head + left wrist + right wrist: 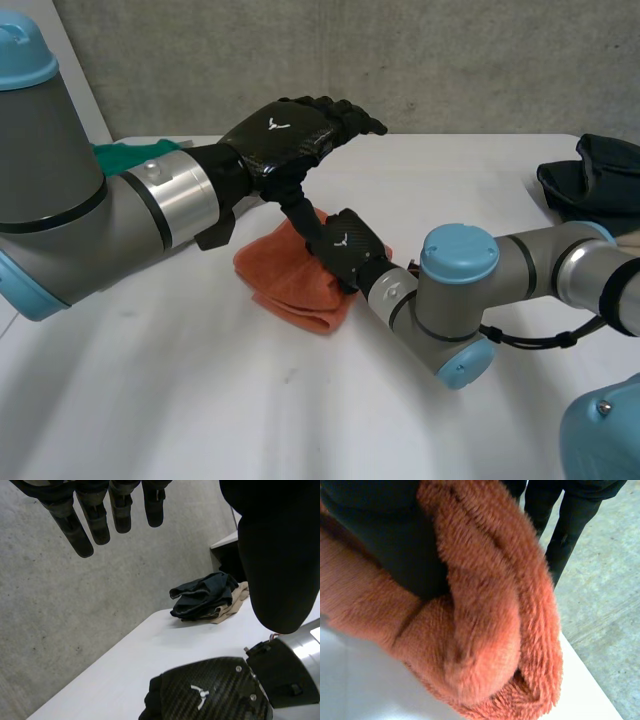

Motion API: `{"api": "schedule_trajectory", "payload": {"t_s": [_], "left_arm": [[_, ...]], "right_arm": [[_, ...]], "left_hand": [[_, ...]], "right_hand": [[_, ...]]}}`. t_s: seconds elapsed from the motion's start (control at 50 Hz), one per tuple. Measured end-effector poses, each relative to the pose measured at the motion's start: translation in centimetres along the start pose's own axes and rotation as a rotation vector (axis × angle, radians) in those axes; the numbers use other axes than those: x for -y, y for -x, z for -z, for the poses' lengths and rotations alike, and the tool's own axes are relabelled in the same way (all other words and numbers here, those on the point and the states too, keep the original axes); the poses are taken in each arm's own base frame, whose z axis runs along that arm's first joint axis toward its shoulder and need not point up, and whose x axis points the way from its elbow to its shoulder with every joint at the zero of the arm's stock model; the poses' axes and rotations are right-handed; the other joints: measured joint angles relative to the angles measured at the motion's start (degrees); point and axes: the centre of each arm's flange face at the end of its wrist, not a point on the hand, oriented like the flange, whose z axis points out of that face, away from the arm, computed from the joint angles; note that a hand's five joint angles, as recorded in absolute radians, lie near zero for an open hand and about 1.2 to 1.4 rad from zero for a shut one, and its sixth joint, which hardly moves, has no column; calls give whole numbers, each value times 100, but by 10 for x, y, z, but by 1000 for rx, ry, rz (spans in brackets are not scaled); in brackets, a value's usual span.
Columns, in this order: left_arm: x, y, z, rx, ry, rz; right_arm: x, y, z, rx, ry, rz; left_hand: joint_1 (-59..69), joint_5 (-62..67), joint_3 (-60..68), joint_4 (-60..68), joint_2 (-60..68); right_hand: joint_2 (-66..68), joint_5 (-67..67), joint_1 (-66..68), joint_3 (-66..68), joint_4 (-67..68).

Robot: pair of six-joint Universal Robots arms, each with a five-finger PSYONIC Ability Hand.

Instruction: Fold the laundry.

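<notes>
at the far left, behind the left arm [90,220], a green cloth [125,155] lies on the white table [200,400]. the left hand [285,135] hangs in the air above the table's middle, palm down. its fingers [100,522] are straight, a little spread, and hold nothing. its thumb [297,208] points down towards the towel and ends just beside the right hand; whether it touches either one cannot be told.

below that hand, near the middle of the table, the orange towel [285,275] lies folded over on itself, with a thick rounded fold along its near edge. the right hand [347,245] lies on the towel's right end, back upward. in the right wrist view a plush roll of the towel [485,620] is wrapped round a black part of that hand, and the hand is closed on the cloth. the left wrist view shows the back of the right hand [210,695] low beneath the left thumb.

the right arm [520,265] reaches in from the right, low over the table. further right, at the table's far right edge, a pile of dark clothes [590,185] rests well apart from the towel, with a beige cloth [235,600] under it.
</notes>
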Motion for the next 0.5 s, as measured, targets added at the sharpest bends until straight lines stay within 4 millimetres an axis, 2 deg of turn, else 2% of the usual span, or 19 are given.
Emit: {"api": "schedule_trajectory", "payload": {"t_s": [0.06, 0.12, 0.14, 0.16, 0.18, 0.3, 0.4, 0.5], "left_arm": [[2, 2, -1, 6, -11, -5], [4, 4, -1, 15, -20, -8], [5, 4, -2, 18, -22, -9], [6, 5, -2, 21, -25, -10], [6, 5, -2, 25, -27, -11], [13, 3, 2, 34, -41, -16], [20, -1, 6, 32, -57, -22], [23, -3, 7, 29, -63, -20]], "right_arm": [[11, -6, 2, -7, -11, -37], [16, -9, 3, -8, -12, -65], [20, -12, 4, -9, -8, -84], [22, -14, 6, -9, -4, -97], [25, -15, 7, -9, 2, -105], [36, -27, 17, -14, 57, -83], [41, -37, 28, -5, 125, 3], [37, -41, 37, 28, 182, 80]], "left_hand": [[0, 0, 0, 0, 0], [0, 0, 0, 0, 0], [0, 0, 0, 0, 0], [0, 0, 0, 0, 0], [0, 0, 0, 0, 0], [0, 0, 0, 0, 0], [0, 0, 0, 0, 0], [0, 0, 0, 0, 0]], "right_hand": [[-80, 87, -1, -53, -37], [-1179, -829, -768, -1124, -1047], [-2061, -1760, -1661, -1969, -1909], [-2298, -2013, -1902, -2199, -2147], [-2971, -2824, -2642, -2901, -2899], [-4525, -4479, -4157, -4463, -4500], [-4925, -4866, -4445, -4884, -4816], [-4937, -4889, -4475, -4903, -4835]]}}
